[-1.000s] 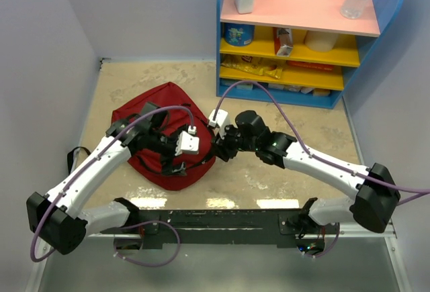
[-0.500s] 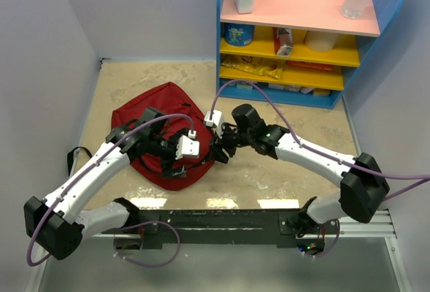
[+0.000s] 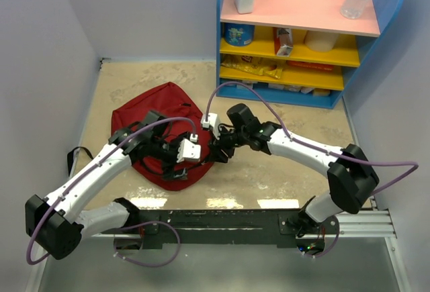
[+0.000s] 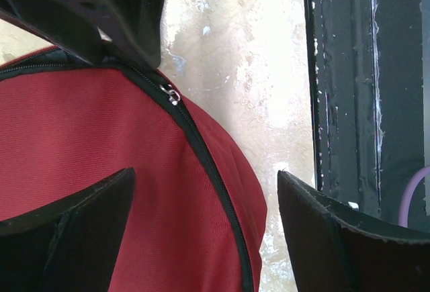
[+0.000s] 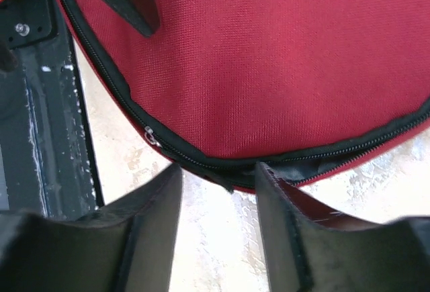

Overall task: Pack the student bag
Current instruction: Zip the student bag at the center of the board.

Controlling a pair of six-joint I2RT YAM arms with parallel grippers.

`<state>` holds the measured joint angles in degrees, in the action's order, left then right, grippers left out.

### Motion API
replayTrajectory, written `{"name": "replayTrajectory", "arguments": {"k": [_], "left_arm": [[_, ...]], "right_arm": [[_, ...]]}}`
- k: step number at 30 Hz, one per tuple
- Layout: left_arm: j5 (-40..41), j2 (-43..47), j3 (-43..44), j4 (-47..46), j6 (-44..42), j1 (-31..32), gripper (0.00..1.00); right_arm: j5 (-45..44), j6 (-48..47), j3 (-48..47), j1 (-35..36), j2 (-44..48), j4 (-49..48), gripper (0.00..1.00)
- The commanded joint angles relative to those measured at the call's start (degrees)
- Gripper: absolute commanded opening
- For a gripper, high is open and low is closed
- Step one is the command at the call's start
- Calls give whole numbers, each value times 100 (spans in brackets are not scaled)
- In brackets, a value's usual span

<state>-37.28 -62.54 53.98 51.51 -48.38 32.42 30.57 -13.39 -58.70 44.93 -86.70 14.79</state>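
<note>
The student bag is a dark red backpack lying flat on the tan table, left of centre. My left gripper hovers open over its near right part; in the left wrist view the red fabric and black zipper with a metal pull lie between the spread fingers. My right gripper is at the bag's right edge. In the right wrist view it is open, the fingertips either side of the zipper edge. The zipper gapes slightly there, showing dark lining.
A blue shelf unit with pink and yellow boards holds packets, a can and a bottle at the back right. The black rail runs along the table's near edge, close to the bag. A black strap trails off the bag's left.
My right arm has lowered its gripper at the bag's right edge. My left gripper has shifted slightly toward the near right part of the bag.
</note>
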Motion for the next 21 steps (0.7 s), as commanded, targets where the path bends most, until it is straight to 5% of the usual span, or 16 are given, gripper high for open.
{"name": "replayTrajectory", "arguments": {"k": [1,5,8,15,21], "left_arm": [[-69,-3,-159,-255,74,80,89],[27,-30,-247,-395,118,115,84],[89,-30,-291,-545,241,141,82],[282,-30,-475,-747,364,247,72],[388,-100,-555,-765,356,343,53]], "right_arm": [[467,-112,-326,-19,-242,217,42],[599,-68,-291,-19,-330,305,12],[670,-6,-291,-19,-304,376,3],[538,380,-133,-19,266,183,0],[590,871,42,-10,697,-63,0]]}}
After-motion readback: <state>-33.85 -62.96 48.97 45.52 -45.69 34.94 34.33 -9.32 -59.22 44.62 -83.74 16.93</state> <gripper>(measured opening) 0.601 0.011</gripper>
